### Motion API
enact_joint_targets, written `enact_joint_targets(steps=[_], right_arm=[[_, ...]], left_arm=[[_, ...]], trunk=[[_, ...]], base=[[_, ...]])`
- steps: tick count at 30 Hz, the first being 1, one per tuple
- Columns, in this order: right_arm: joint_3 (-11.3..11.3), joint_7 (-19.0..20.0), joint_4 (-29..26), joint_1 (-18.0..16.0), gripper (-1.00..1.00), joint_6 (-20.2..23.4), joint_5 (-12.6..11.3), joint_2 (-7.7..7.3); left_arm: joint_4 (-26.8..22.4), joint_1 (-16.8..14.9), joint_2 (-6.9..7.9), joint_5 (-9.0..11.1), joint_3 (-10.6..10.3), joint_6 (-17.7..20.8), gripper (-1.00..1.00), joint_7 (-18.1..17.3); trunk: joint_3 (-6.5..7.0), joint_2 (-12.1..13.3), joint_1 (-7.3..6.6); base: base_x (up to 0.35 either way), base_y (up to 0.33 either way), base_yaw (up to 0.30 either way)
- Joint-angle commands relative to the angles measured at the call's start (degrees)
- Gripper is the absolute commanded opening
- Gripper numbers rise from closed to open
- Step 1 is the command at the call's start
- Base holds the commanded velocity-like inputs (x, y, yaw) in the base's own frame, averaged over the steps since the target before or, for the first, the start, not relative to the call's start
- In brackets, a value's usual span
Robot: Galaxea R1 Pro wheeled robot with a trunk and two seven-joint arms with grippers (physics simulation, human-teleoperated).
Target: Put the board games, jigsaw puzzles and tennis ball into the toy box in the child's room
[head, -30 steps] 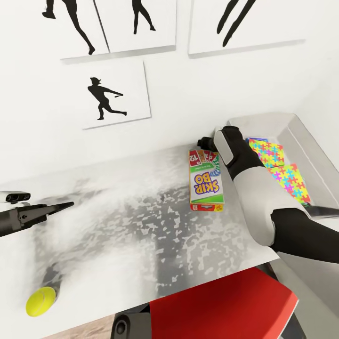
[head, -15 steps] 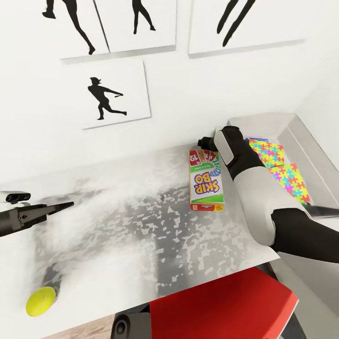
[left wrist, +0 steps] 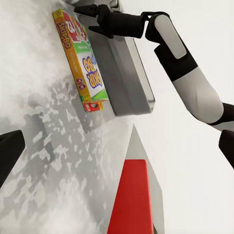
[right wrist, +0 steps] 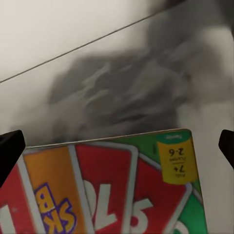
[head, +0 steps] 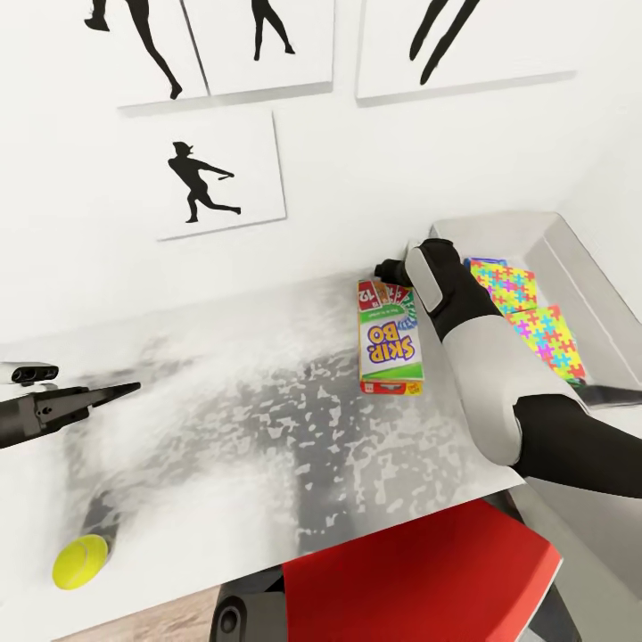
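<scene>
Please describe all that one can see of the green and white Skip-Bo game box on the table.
The flat rectangular green-and-white Skip-Bo game box with a red band looks like printed cardboard, with fanned red, orange and green cards drawn at its far end. It lies flat on the pale grey mottled table top, beside the light grey toy box. The right end effector hovers at its far end, apparently without touching it.

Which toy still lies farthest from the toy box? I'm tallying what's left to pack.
The tennis ball, alone at the table's near left corner. The Skip-Bo board game lies right beside the toy box, and both jigsaw puzzles are already inside.
</scene>
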Motion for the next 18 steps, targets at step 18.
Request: enact_joint_targets(steps=[18], right_arm=[[0.0, -0.3, 0.0, 0.0, 1.0, 0.1, -0.6, -0.07]], left_arm=[[0.0, 0.0, 0.01, 0.0, 0.0, 0.6, 1.0, -0.2]], trunk=[[-0.07, -0.1, 0.03]], base=[[-0.028, 0.0, 0.0]])
